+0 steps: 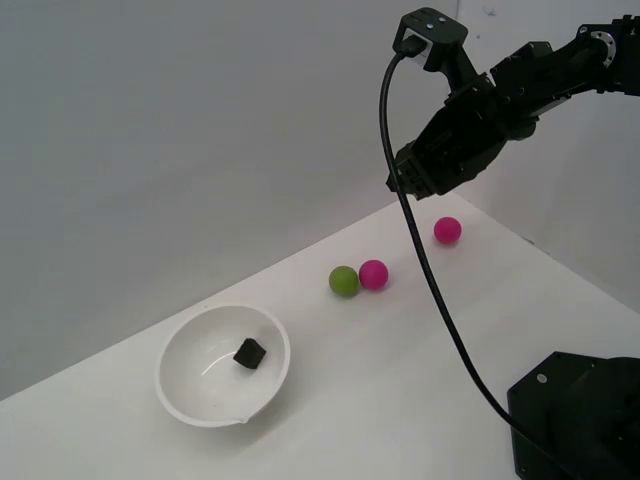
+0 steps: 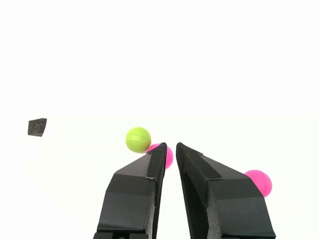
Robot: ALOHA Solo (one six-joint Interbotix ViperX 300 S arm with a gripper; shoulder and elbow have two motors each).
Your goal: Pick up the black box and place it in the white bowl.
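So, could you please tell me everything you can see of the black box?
The black box is a tiny matte black cube, smaller than the coloured balls. It sits tilted on the inner floor of the white bowl, toward the exterior view's right of its middle, touching only the bowl. The claw is raised well away, holding nothing.

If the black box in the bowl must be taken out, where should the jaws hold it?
Grip the black box on two opposite flat faces, coming from above through the white bowl's open top. Its walls block any side approach, and the cube sits tilted, so the wrist would likely need turning.
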